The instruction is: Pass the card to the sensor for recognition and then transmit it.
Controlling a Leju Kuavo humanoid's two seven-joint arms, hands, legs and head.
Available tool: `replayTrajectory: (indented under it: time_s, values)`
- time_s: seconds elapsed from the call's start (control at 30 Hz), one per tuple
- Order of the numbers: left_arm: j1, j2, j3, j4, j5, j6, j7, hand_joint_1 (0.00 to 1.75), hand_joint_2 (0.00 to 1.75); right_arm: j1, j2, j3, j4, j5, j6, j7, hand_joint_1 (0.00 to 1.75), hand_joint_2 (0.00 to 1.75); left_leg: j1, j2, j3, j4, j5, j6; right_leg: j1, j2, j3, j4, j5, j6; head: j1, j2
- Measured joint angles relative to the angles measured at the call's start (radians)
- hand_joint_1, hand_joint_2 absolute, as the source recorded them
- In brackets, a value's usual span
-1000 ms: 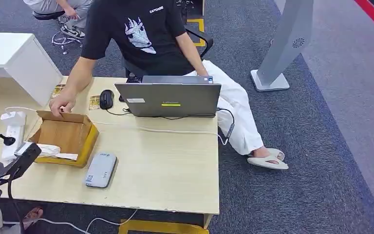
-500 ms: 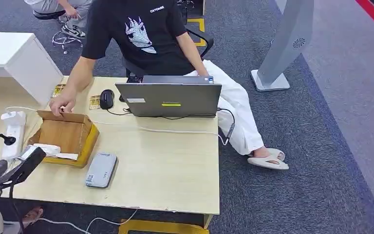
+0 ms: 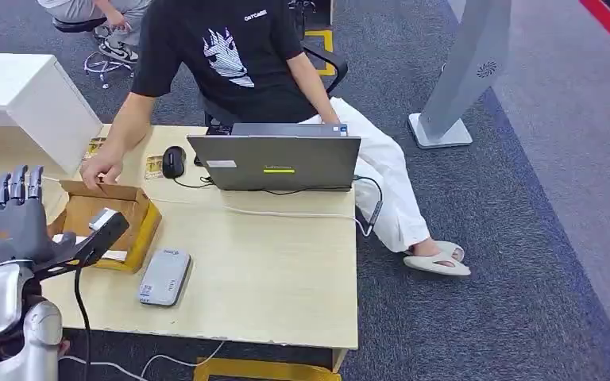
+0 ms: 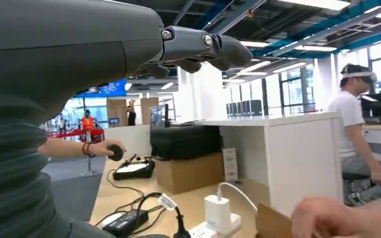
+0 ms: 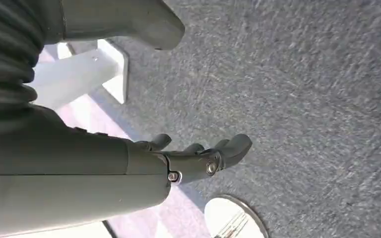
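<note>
As seen from the head view, lower left of the frame: left hand [image 3: 6, 222], raised, fingers straight up and a little apart, holding nothing. Same hand in the left wrist view [image 4: 193, 47], fingers stretched forward, nothing between them. Black bracket [image 3: 95, 236] with a hanging cable at that wrist, overlapping the near edge of the box in the picture.

Right hand [image 5: 198, 158], right wrist view: hanging over grey carpet [image 5: 302, 74], fingers loosely bent and apart, holding nothing.

Table [image 3: 270, 278], pale wood, left half of the frame. On it:
- Box [image 3: 144, 226], brown cardboard, open top, left of centre. Inside, along the near wall, a flat white piece [image 3: 113, 255]; cannot tell whether this is the card.
- Sensor [image 3: 164, 275], a flat grey-white unit, lower left, just beside the near right corner of the box, apart from both robot hands.
- Two small yellowish cards [image 3: 154, 167], upper left of the tabletop, one just beside the mouse [image 3: 174, 161], the other further left.
- Laptop [image 3: 278, 163], grey, open, back turned to the camera, centre of the frame.
- White cable [image 3: 286, 214] running across the top in front of the laptop.

Person [image 3: 230, 55] in a black shirt, seated behind the table, top centre; one hand [image 3: 102, 169] resting on the far flap of the box.

Grey stand [image 3: 469, 71], upper right, on the carpet.
</note>
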Motion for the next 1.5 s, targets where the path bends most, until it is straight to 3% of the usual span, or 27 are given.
replayTrajectory:
  time_s: [0.27,0.57,0.77,1.07,1.27,1.5]
  values:
    - [-0.006,-0.021,-0.028,0.047,0.000,0.010,-0.008,0.00,1.75,-0.001,-0.002,-0.003,0.021,0.000,-0.037,-0.008,0.00,1.75,0.000,0.000,0.000,0.000,0.000,0.000,0.000,0.000,0.000,0.000,0.000,0.000,0.000,0.000]
    - [0.002,-0.033,-0.028,0.073,0.000,-0.004,-0.064,0.00,1.75,0.003,-0.002,-0.002,0.009,0.000,0.013,0.040,0.00,1.75,0.000,0.000,0.000,0.000,0.000,0.000,0.000,0.000,0.000,0.000,0.000,0.000,-0.001,0.000]
    - [0.035,-0.002,-0.028,0.044,0.000,-0.119,-0.069,0.00,1.75,0.007,-0.001,0.001,-0.027,0.000,0.056,0.050,0.00,1.75,0.000,0.001,0.000,0.000,0.000,0.000,0.000,0.001,-0.001,0.000,0.000,0.000,-0.001,0.000]
    - [0.051,0.022,-0.028,0.014,0.000,-0.138,-0.065,0.00,1.75,0.007,-0.001,0.002,-0.037,0.000,0.055,0.050,0.00,1.75,0.000,0.000,0.000,0.000,0.000,0.000,0.000,0.000,0.000,0.000,0.000,0.000,0.000,0.000]
    - [0.083,0.084,-0.049,-0.004,0.000,-0.239,0.080,0.00,1.75,0.005,-0.001,0.005,-0.028,0.000,0.023,0.029,0.00,1.75,0.000,0.001,0.000,0.000,0.000,0.000,0.000,0.001,-0.001,0.001,0.000,0.000,0.000,0.000]
    - [0.096,0.149,-0.107,-0.008,0.000,-0.248,0.215,0.00,1.75,0.000,-0.005,0.018,-0.003,0.000,0.023,0.028,0.00,1.75,0.001,0.000,-0.001,0.000,0.000,0.000,0.000,0.000,0.000,0.001,0.000,0.000,0.000,0.000]
